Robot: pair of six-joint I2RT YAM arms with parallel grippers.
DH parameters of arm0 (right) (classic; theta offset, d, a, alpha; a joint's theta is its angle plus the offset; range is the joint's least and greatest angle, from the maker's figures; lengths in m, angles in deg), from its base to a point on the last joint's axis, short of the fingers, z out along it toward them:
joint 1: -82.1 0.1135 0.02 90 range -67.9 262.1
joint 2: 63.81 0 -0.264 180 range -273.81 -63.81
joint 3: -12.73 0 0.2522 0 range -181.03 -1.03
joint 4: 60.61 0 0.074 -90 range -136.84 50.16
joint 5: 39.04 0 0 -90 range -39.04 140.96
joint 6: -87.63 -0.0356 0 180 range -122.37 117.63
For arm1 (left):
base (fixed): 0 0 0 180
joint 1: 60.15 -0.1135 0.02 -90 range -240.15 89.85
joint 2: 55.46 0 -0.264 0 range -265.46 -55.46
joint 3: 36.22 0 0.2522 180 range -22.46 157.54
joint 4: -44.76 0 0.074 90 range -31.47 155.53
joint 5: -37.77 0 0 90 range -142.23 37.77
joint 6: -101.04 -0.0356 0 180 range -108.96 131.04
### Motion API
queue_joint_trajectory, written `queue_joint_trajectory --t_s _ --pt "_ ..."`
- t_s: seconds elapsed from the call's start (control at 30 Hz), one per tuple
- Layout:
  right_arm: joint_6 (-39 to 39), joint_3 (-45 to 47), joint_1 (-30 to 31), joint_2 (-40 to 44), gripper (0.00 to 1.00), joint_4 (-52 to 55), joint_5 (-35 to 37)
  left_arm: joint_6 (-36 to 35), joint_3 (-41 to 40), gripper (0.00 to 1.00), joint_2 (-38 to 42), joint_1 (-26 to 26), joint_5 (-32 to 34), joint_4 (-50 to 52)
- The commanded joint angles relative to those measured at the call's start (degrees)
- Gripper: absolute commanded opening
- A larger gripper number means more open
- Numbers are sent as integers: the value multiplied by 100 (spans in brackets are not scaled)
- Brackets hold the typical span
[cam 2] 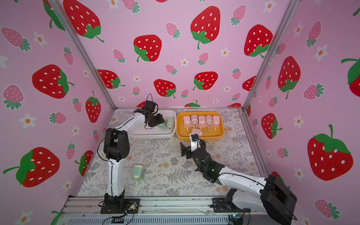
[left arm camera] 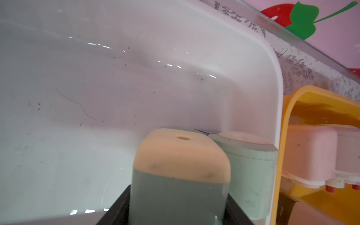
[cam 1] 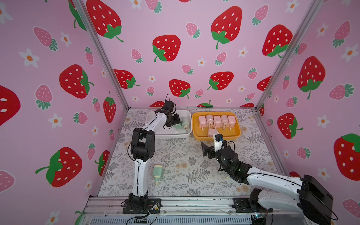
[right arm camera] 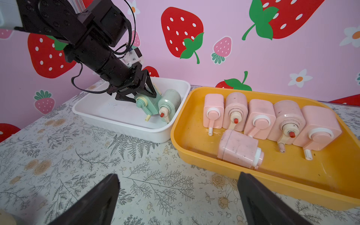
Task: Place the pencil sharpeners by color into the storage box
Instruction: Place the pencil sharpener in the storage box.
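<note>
left gripper [right arm camera: 139, 97] clamps mint sharpener [right arm camera: 149, 107] by right edge of white tray [right arm camera: 136, 133] | right gripper [right arm camera: 178, 177] wide, empty | risk: we release tilted, jostling neighbour [right arm camera: 171, 100]

Open floral tabletop [cam 1: 185, 155] between the arms, one loose green sharpener [cam 1: 157, 172] just beside the left arm [cam 1: 139, 175].

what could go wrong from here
1. The left gripper holds a green sharpener tilted, right beside its neighbour in the white tray; letting go could tip it or knock the neighbour.
2. The loose green sharpener on the table lies close beside the left arm; a retreat might nudge it.
3. The open right gripper hovers near the yellow tray and could clip its rim.
</note>
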Motion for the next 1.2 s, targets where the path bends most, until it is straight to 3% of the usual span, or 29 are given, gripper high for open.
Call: queue_joint_trajectory --t_s 0.0,0.17,0.7,1.17 --pt "-65 56 -7 212 100 153 166 62 334 0 -59 -13 -77 -135" --pt "-122 146 0 379 100 228 262 127 446 0 -222 -5 -151 -122" --pt "-107 191 -7 454 100 286 291 -21 572 37 -302 118 -181 82" --pt "-98 157 -7 445 100 310 257 -244 680 50 -318 224 27 289"
